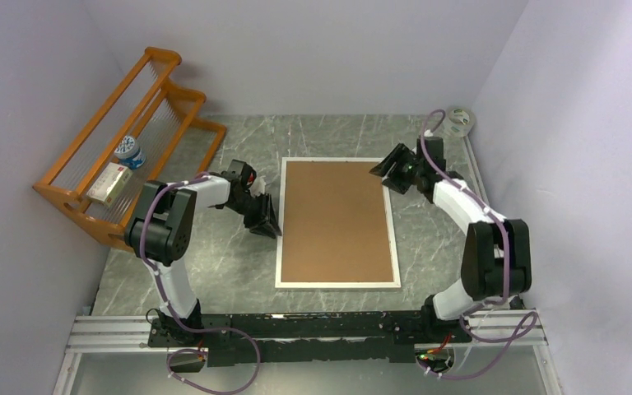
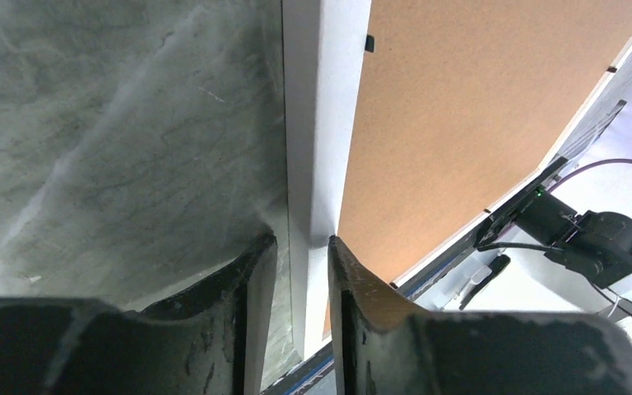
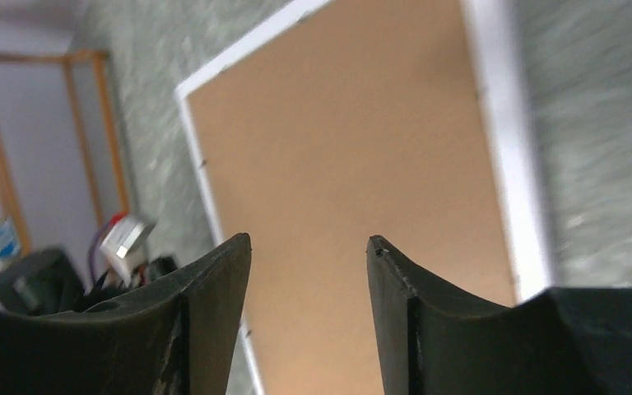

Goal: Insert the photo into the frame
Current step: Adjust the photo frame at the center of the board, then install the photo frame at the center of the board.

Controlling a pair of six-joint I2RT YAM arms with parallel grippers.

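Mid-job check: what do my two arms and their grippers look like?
The left arm and right arm have white shells, black joints and a looping purple cable each. The left gripper and right gripper have matte black, scuffed, tapered fingers.

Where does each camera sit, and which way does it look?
Top external: high behind both arms, looking down on them and the back-up frame between.
Left wrist: behind the left end effector, fingers either side of the frame's white edge.
Right wrist: behind the right end effector, fingers framing the frame's brown back.
Shared: all show the frame.
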